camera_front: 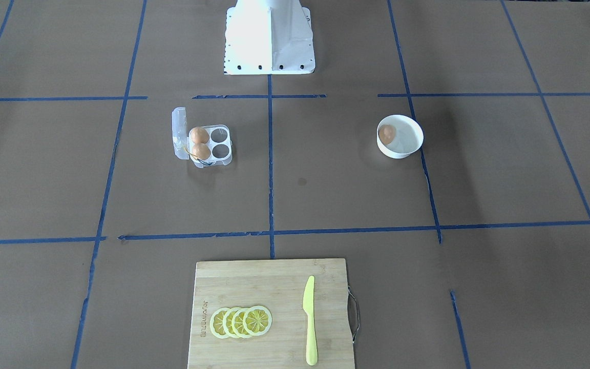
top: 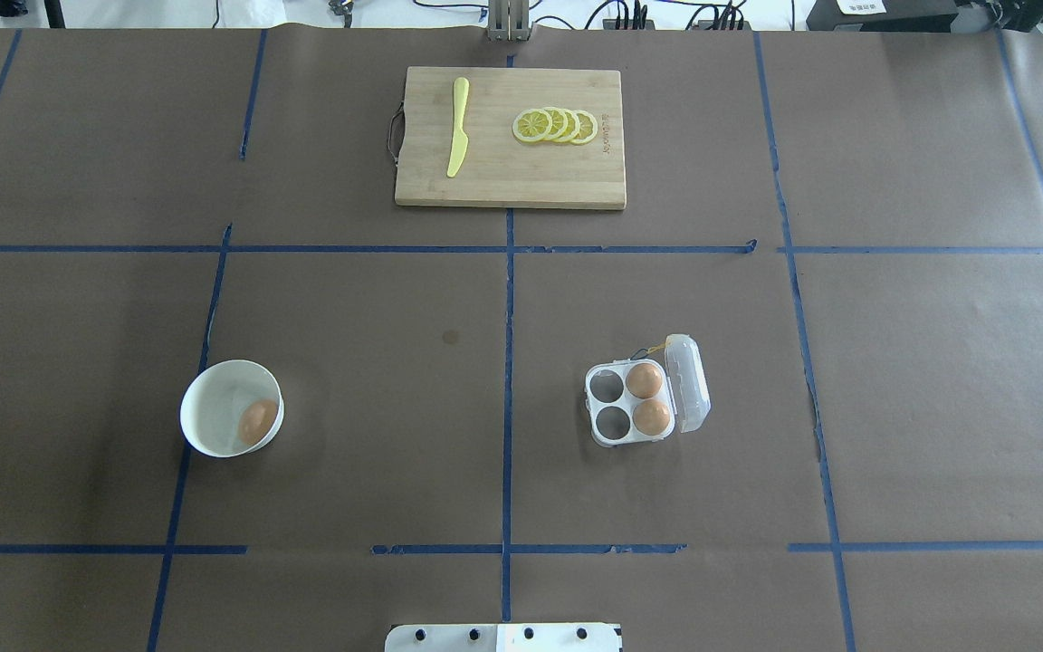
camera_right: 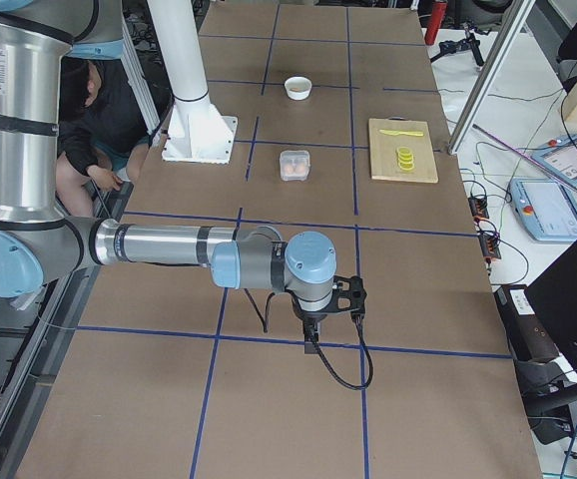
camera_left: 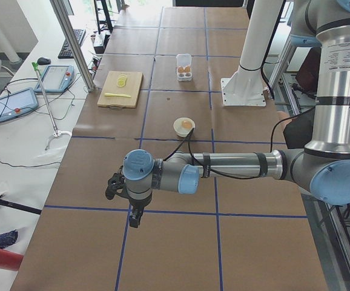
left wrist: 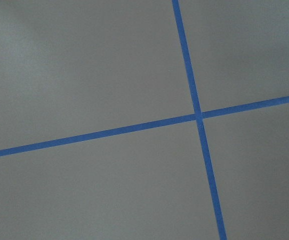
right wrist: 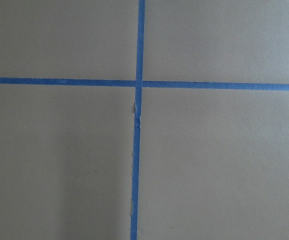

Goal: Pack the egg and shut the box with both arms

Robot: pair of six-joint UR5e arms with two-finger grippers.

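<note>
The egg (top: 257, 422) lies in a round white bowl (top: 212, 415) on the table's left half; it also shows in the front view (camera_front: 387, 134). The clear four-cup box (top: 610, 388) stands open on the right half, its lid (top: 688, 380) folded back. Two brown eggs (top: 644, 380) fill the cups beside the lid; the other two cups are empty. My left gripper (camera_left: 134, 215) hangs over bare table at the left end, far from the bowl. My right gripper (camera_right: 310, 337) hangs at the right end, far from the box (camera_right: 293, 165). I cannot tell whether either is open or shut.
A bamboo cutting board (top: 503, 172) at the far middle carries a yellow knife (top: 457, 138) and lemon slices (top: 556, 126). The white pedestal base (camera_front: 269, 41) stands at the robot's edge. A person (camera_right: 94, 125) sits behind the base. Both wrist views show only brown paper and blue tape.
</note>
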